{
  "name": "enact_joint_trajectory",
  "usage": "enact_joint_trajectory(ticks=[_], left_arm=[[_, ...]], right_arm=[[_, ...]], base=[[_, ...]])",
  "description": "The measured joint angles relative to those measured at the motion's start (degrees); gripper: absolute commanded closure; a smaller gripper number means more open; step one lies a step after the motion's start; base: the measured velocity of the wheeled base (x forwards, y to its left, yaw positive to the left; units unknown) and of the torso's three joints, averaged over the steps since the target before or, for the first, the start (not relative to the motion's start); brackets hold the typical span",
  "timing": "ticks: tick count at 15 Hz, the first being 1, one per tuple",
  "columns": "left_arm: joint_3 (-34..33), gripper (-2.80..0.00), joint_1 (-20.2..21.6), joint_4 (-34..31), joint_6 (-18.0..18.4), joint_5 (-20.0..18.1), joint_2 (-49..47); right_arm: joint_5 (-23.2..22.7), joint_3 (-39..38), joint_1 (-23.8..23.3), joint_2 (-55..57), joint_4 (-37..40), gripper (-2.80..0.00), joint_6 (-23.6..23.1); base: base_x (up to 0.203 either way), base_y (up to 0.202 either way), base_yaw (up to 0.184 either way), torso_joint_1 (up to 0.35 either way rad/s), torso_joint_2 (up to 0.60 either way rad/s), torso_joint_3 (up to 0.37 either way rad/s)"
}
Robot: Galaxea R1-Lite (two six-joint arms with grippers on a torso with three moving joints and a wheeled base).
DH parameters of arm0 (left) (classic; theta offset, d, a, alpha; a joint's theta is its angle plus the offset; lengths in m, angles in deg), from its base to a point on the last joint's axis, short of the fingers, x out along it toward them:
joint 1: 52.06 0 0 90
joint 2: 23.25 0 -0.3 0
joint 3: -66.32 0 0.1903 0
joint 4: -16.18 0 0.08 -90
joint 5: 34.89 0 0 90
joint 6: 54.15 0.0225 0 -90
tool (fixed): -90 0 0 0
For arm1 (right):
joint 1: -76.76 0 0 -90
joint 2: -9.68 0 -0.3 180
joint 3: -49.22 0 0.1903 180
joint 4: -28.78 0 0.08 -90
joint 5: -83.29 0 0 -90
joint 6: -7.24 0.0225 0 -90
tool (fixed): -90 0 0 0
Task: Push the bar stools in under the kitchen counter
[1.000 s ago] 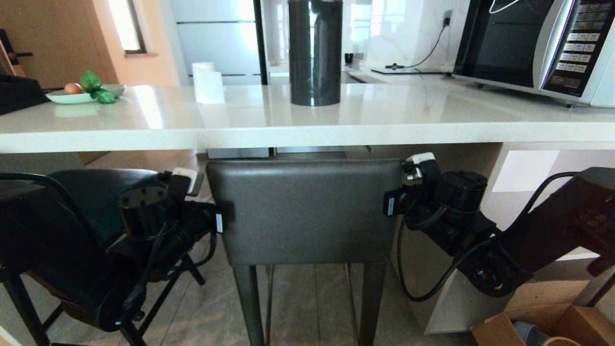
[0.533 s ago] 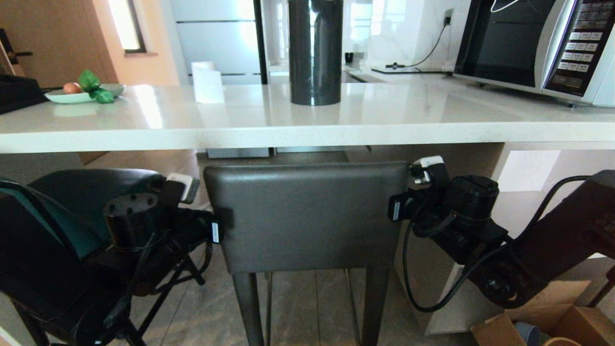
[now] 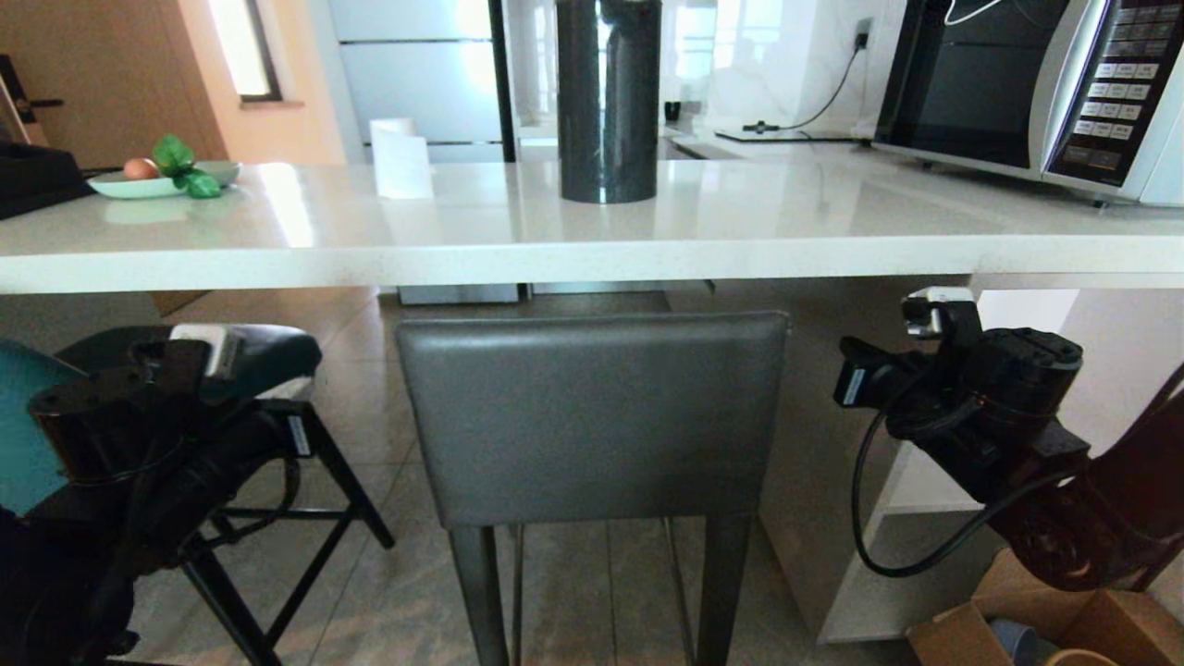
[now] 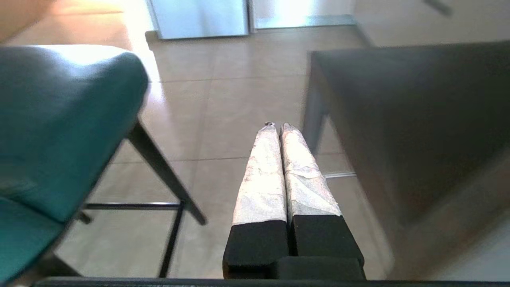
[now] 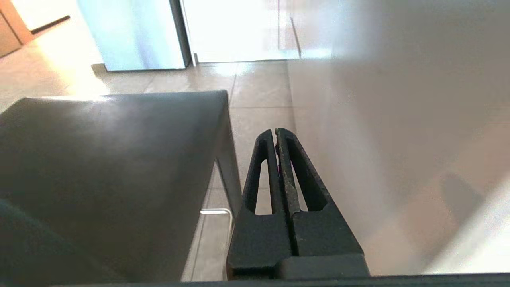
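Far left on the counter [image 3: 481, 231] you see a pale plate [image 3: 139, 188] holding one egg-like item and some green leaves. Below it stands the teal stool [image 3: 28, 425], back toward you, seat partly under the counter edge, thin black legs on the tiled floor [image 3: 592, 592].

Your left end effector [image 4: 277, 131] hangs between the teal stool and the grey stool [image 3: 592, 416], touching neither; its taped fingers [image 4: 263, 175] are pressed together, nothing between them.

Centre: the grey stool sits squarely below the counter edge, back facing you, top of the back just under the slab. On the counter above it: one white folded card [image 3: 400, 159] and one dark cylindrical canister [image 3: 608, 97]; you cannot tell what the canister holds.

Right of the grey stool, your right end effector [image 5: 275, 135] hovers in the gap between the stool's side and the counter's white end leg [image 3: 814, 481], clear of both; its black fingers [image 5: 293, 179] are closed on each other, gripping nothing.

Far right: one microwave [image 3: 1036, 92] on the counter, and an open cardboard box [image 3: 962, 634] on the floor, contents only partly visible.

Count: two stools, two end effectors, one plate, one canister, one microwave, one box.
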Motion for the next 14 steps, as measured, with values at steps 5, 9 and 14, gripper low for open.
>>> enact_joint_trajectory(ticks=[5, 9, 14], left_arm=[[-5.19, 0.0, -1.87, 0.03, -0.51, -0.1, 7.87], [-10.58, 0.0, -3.08, -0.31, -0.29, -0.11, 19.48], [-13.59, 0.0, -2.75, -9.59, -0.29, 0.46, 37.77]], right_arm=[[-0.28, -8.9, 0.09, -6.32, -2.99, 0.0, 0.2], [-0.15, -20.09, -0.04, -18.29, -3.96, 0.0, -0.94], [2.12, -30.52, -0.34, -36.47, -1.6, 0.0, -4.96]], base=[[0.0, 0.0, 0.0, 0.0, 0.0, 0.0], [0.0, 0.0, 0.0, 0.0, 0.0, 0.0], [0.0, 0.0, 0.0, 0.0, 0.0, 0.0]])
